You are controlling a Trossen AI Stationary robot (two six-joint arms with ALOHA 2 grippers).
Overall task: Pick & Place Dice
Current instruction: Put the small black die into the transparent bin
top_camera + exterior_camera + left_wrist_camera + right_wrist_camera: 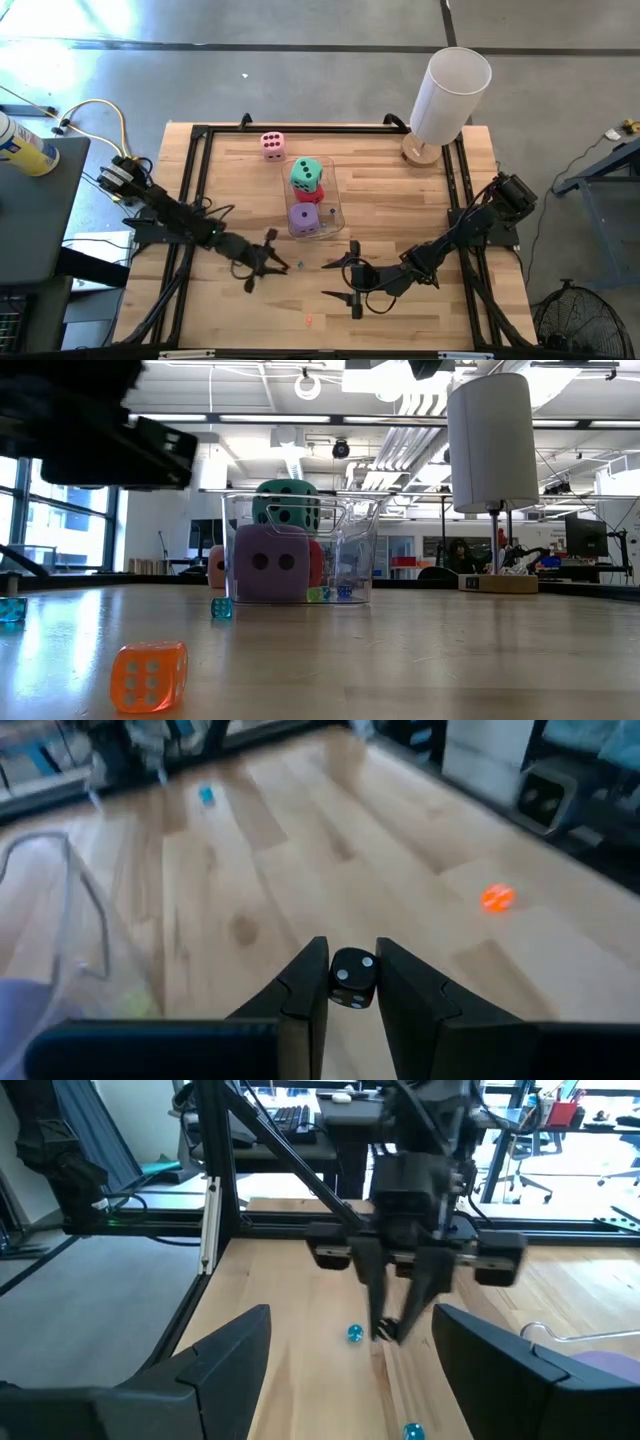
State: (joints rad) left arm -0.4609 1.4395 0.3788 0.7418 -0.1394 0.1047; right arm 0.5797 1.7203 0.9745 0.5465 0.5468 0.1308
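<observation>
Left gripper point(352, 982) pinches a small black die point(352, 977) well above the table near the clear bin point(335, 203); right gripper point(350, 1370) waits wide open, empty. Purple die point(304, 217), red die point(312, 193) & teal die point(306, 173) sit in the bin, pink die point(272, 145) is outside on the table. Step looks like carry-to-bin; next needs lift over the wall, then release.

Red die point(312, 193) mostly covered by teal die point(306, 173) in high view; in low view only a red sliver shows behind purple die point(271, 563). Pink die point(216, 566) largely hidden by the bin point(360, 560) in low view. Bin cut off at the frame edge in left wrist view, contents a blur. Small beads in the bin too small to count. Left gripper point(352, 982) fingers pinch a small black die point(352, 978); its lower faces are hidden. Right gripper point(345, 1350) fingers cut off at the frame bottom in right wrist view. Dark arm point(90, 430) in low view blurred, which arm unclear.
</observation>
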